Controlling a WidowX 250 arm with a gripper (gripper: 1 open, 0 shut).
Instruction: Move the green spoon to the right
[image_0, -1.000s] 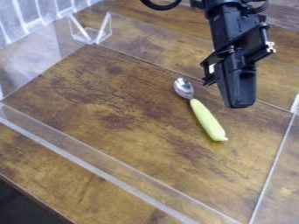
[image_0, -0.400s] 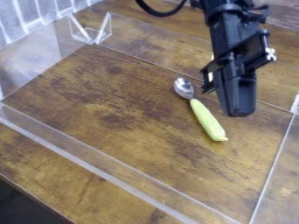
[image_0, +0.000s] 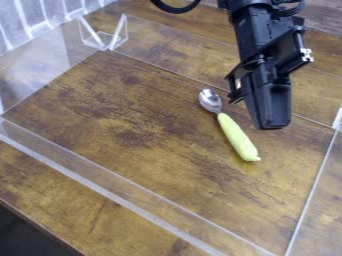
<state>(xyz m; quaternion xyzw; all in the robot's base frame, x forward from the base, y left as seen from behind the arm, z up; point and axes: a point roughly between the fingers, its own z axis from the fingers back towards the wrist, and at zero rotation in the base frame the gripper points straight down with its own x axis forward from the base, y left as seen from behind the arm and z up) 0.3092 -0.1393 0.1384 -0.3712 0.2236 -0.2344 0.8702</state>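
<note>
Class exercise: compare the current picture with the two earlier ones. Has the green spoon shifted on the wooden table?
No. The green spoon lies in the same spot on the wooden table, bowl toward the back and handle toward the front, matching the wood grain marks beneath it.

The small spoon with a thick yellow-green plastic handle (image_0: 238, 136) has a shiny silver bowl. The dark brown, streaky-grained wooden tabletop (image_0: 120, 110) carries clear acrylic walls (image_0: 80, 170). The black robot hand (image_0: 273, 118) is matte.
</note>
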